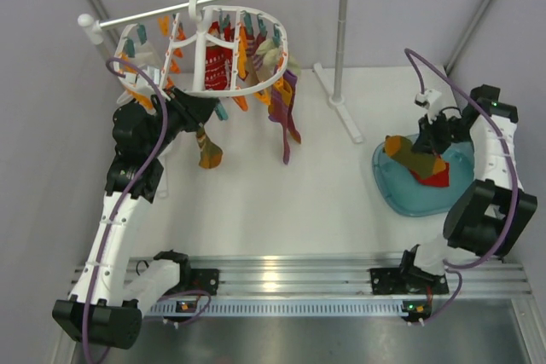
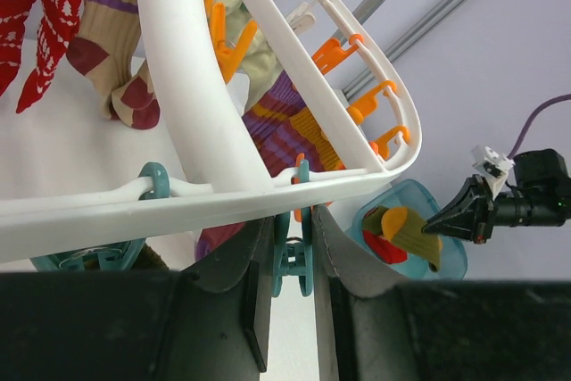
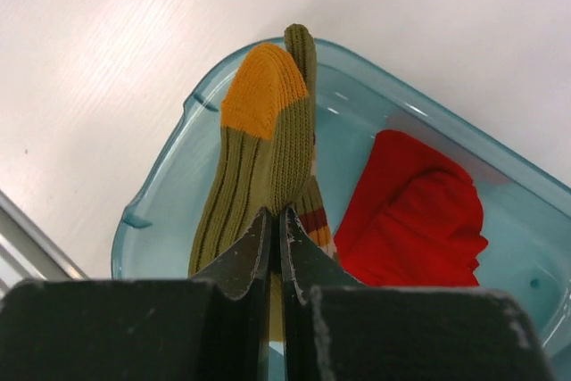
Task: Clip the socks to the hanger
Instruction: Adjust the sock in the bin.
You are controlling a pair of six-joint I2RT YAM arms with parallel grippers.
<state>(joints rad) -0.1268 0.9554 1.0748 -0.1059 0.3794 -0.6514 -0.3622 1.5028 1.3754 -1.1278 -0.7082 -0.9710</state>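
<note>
Teal tub (image 3: 161, 176), right side of table (image 1: 281, 210). We counted two items in it: one olive-and-orange sock (image 3: 263, 140) and one red cloth (image 3: 410, 211) beside it. Right gripper (image 3: 277, 220) had its fingers closed on the sock; we could not tell whether the sock touched the bottom. Hanger (image 2: 196, 104), left side: left gripper (image 2: 287, 220) pinched a teal clip (image 2: 292, 260) under the rim.

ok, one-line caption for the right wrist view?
Right pincer shut on an olive sock with an orange toe; teal bin beneath holds a red garment.
</note>
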